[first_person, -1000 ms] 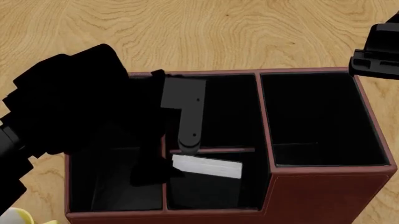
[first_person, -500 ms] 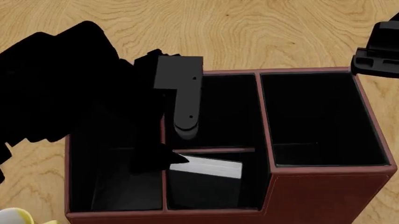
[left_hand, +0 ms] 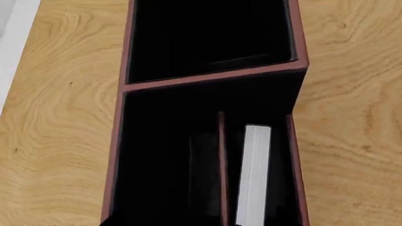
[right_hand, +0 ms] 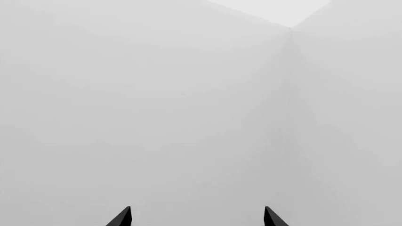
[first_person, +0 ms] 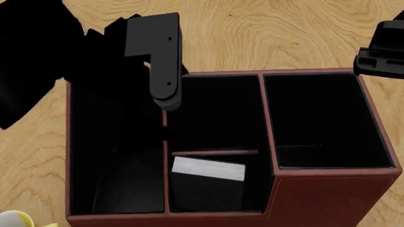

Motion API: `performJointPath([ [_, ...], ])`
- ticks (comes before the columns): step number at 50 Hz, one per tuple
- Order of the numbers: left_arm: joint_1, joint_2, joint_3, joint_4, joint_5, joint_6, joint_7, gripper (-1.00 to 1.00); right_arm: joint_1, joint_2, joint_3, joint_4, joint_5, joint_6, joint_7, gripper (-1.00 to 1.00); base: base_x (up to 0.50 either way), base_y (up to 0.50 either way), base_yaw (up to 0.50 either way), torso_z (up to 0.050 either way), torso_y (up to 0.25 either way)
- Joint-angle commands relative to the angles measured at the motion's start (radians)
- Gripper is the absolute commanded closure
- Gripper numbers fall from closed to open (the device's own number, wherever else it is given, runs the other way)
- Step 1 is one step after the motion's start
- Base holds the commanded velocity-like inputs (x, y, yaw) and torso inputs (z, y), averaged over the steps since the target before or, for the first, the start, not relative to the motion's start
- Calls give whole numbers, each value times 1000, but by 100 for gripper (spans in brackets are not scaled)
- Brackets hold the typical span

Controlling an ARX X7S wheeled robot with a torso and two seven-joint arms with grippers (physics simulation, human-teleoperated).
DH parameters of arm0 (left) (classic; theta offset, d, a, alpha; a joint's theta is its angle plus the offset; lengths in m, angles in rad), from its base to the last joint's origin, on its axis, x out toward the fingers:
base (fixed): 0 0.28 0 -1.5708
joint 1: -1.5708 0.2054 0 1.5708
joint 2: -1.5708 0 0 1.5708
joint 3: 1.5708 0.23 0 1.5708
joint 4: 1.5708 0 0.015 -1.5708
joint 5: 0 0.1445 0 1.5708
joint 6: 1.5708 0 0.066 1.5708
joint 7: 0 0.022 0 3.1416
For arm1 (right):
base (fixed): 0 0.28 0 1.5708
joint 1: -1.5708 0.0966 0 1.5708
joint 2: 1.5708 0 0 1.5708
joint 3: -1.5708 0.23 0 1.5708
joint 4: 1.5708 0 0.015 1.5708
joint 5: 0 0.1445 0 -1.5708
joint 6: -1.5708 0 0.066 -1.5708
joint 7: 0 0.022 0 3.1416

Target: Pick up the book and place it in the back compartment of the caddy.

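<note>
The black book (first_person: 208, 171) stands on edge inside the front middle compartment of the red-brown caddy (first_person: 328, 198), its white page edges up, just in front of the thin divider bar (first_person: 215, 152). In the left wrist view the book (left_hand: 254, 174) shows as a pale strip in the narrow cell of the caddy (left_hand: 207, 77). My left gripper (first_person: 161, 99) hangs open above the caddy's far left part, well clear of the book, with nothing in it. My right gripper (first_person: 379, 54) is off the caddy's far right corner; its fingertips (right_hand: 124, 217) stand apart and open, facing a blank grey surface.
A white-and-yellow mug (first_person: 13, 220) peeks in beside the caddy's near left corner. The caddy's tall-walled cell (first_person: 315, 118) is on the right and a long narrow cell (first_person: 113, 156) runs along its left. Wooden tabletop (first_person: 265, 33) lies around it.
My left gripper has risen out of the caddy and drawn back to the far left, leaving the book standing in the small cell. The right arm has stayed put.
</note>
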Motion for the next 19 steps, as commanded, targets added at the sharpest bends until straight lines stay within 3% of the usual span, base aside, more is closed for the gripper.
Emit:
performJointPath([
  [1, -7, -79, -63, 138, -41, -71, -53, -100, 4, 1, 0, -9, 8, 8, 5, -100, 0, 0, 0, 0, 0],
  [19, 22, -214, -209, 327, -129, -191, -172, -100, 12, 12, 19, -43, 44, 39, 22, -100, 0, 0, 0, 0, 0],
])
